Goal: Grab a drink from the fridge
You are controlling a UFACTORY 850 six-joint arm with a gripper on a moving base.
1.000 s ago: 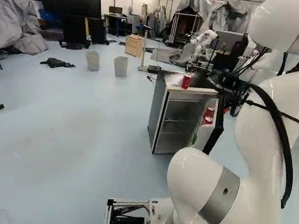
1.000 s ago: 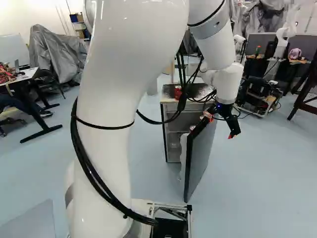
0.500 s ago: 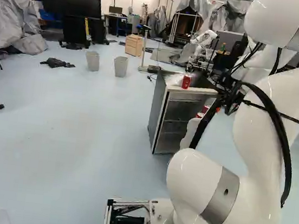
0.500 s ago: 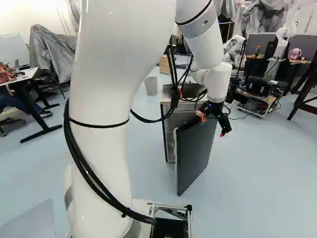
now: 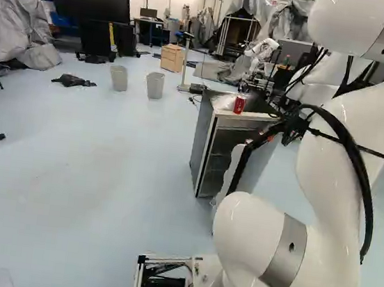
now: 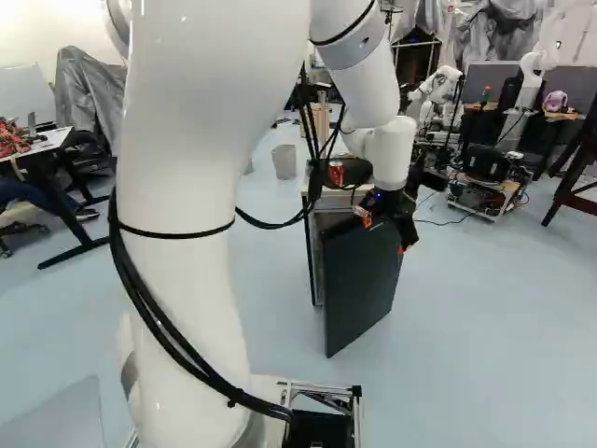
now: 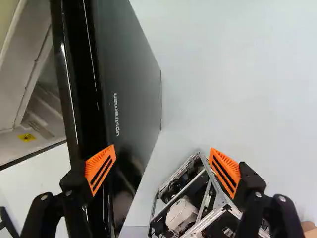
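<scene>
Gripper (image 7: 163,169) released, one finger at fridge door (image 7: 130,69) edge. Sideways push could swing door shut, blocking reach inside; snagged finger could jolt fridge (image 5: 204,141), topple red can (image 5: 239,104).

Pale blue floor (image 5: 90,173) ahead of you. On it, right of centre in your left base view: fridge (image 5: 203,138) — red can (image 5: 239,104) upright on top, near the front edge. Also on your floor: two grey bins (image 5: 155,86), side by side; crumpled black item (image 5: 73,81) nearby; wooden cabinet (image 5: 172,58) farther back.
</scene>
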